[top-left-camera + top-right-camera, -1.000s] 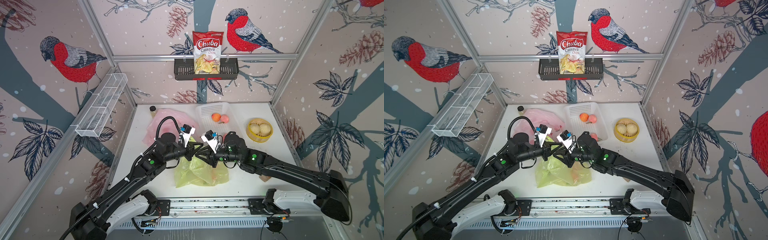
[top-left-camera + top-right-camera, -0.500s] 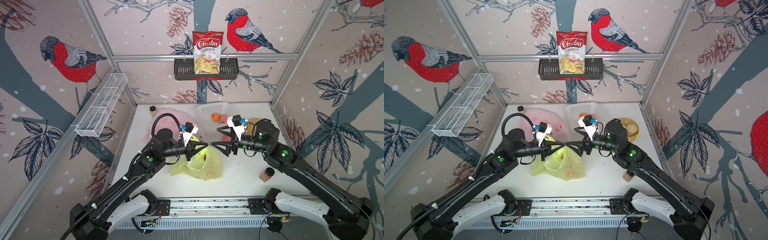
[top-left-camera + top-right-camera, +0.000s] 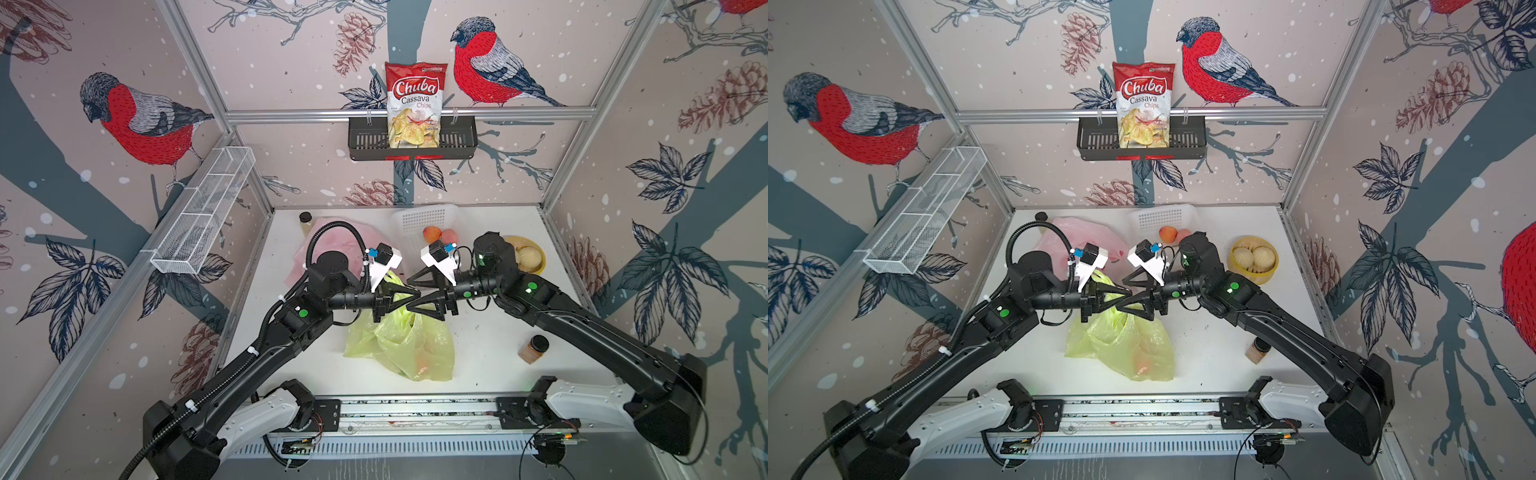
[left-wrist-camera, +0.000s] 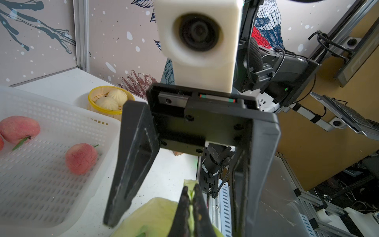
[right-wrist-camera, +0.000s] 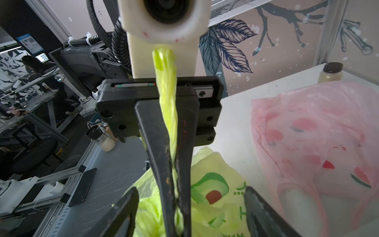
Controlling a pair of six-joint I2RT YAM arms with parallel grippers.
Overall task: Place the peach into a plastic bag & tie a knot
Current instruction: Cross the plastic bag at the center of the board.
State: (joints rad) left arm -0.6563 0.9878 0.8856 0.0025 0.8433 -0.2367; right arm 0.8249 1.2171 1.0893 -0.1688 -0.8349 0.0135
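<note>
White table (image 3: pixel 478 332), green bag (image 3: pixel 407 345) (twisted handle (image 5: pixel 166 92))

free: bare table (image 3: pixel 484 332) between green bag (image 3: pixel 407 345) and spice jar (image 3: pixel 533 349), easy pass | blocked: pink bag (image 3: pixel 332 241) and basket (image 3: pixel 419 218) crowd the back

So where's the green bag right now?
In both top views the green bag lies front and centre on the table, before the pink bag, its twisted handle pinched in the left gripper.
</note>
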